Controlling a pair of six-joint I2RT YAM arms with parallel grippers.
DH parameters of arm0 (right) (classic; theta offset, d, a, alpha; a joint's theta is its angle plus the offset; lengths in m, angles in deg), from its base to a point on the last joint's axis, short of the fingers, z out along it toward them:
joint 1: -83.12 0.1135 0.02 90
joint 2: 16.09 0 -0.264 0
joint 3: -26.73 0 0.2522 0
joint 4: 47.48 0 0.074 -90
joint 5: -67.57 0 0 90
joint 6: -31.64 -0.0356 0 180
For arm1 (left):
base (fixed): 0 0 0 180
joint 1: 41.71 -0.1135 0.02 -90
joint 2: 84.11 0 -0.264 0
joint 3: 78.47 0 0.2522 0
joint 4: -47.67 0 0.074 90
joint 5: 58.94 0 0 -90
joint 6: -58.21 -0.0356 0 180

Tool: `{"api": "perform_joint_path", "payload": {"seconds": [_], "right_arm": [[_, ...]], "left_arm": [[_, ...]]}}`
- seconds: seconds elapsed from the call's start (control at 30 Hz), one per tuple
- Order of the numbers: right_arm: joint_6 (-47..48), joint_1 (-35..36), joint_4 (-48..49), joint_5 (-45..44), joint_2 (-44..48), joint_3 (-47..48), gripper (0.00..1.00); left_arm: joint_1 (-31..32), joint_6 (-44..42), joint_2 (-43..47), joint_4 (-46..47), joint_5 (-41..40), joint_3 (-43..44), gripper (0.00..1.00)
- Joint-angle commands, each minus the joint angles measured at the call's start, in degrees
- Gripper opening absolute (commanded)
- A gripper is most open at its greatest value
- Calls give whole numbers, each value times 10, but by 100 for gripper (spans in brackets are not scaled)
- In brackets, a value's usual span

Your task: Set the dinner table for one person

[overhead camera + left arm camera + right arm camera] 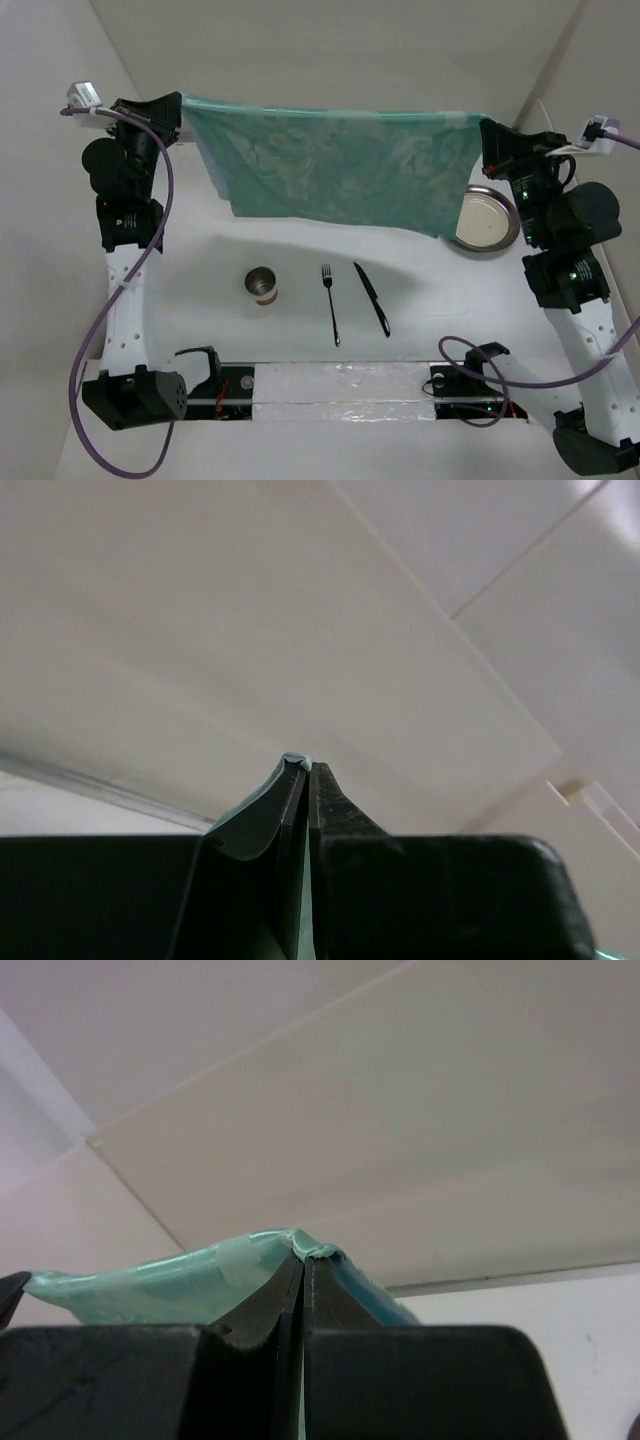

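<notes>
A green patterned cloth (340, 165) hangs stretched in the air between my two grippers above the far half of the white dinner table (430, 270). My left gripper (178, 112) is shut on its left corner; a sliver of cloth (296, 761) shows at the fingertips (305, 770). My right gripper (486, 135) is shut on the right corner (230, 1265), with the cloth folded over the tips (303, 1257). On the table lie a metal cup (262, 284), a black fork (330, 303), a black knife (371, 297) and a metal plate (487, 220), partly behind the cloth.
White panels (330, 50) wall the table at the back and sides. A taped strip (340, 385) runs along the near edge between the arm bases. Purple cables (95, 350) loop beside both arms.
</notes>
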Motion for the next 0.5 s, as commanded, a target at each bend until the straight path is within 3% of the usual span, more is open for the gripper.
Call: {"api": "perform_joint_path", "payload": {"seconds": [0.0, 0.2, 0.27, 0.47], "right_arm": [[45, -29, -75, 4, -28, 26, 0], [36, -88, -42, 84, -149, 71, 0], [30, -101, -25, 123, -193, 92, 0], [7, -127, -43, 179, -368, 266, 0]], "left_arm": [[-2, 7, -25, 29, 42, 10, 0], [12, -4, -159, -5, 81, 86, 0], [12, -12, -205, -24, 97, 149, 0], [18, 0, -335, -79, 111, 317, 0]]}}
